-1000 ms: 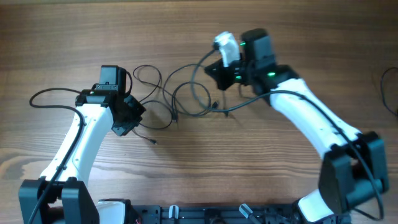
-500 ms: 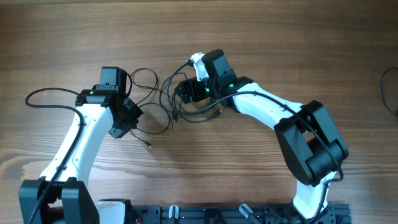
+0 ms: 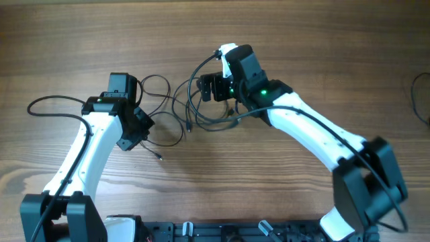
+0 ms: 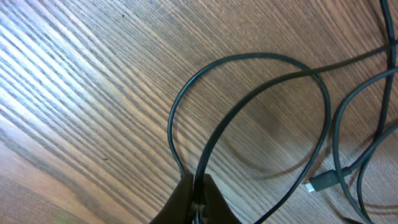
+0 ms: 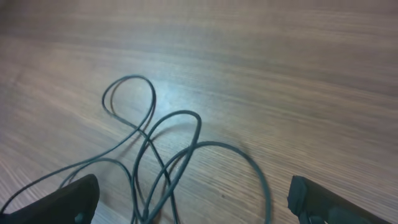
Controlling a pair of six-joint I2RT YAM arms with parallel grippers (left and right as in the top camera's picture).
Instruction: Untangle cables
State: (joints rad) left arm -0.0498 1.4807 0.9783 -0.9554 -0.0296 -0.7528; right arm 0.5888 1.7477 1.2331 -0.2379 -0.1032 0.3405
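- The left gripper [image 3: 138, 128] has its jaws pinched tight on one strand of the cables [image 3: 176, 107], at the left edge of the tangle.
- The cables lie on the table [image 3: 282, 40] between the two arms, with several loops crossing one another.
- The right gripper [image 3: 209, 87] hangs over the right part of the tangle. Its jaws are spread as wide as they go and hold nothing.
- Risk on the left: we think a pull from the pinch could tighten the crossings rather than free them. The plug [image 4: 322, 182] could also catch in a loop as it is dragged.
- Risk on the left too: the cord is thin, so a hard tug may slip it out of the pinch.
- Risk on the right: several strands cross under the open jaws. Closing here may trap two or three at once, and the whole bundle would then travel together.
- Only the overhead view shows both arms and the full spread of the tangle. It also shows a dark cord [image 3: 420, 94] at the far right edge, well apart from the rest. We cannot tell whether that cord belongs to the job.
- Only the left wrist view shows the pinch [image 4: 198, 190] itself, a loop [image 4: 261, 112] arching beyond it, and the plug lying loose.
- Only the right wrist view shows the fingers [image 5: 74, 198] standing well apart, with the strands [image 5: 155, 155] crossing on the table between and beyond them. From overhead the arm hides part of this.
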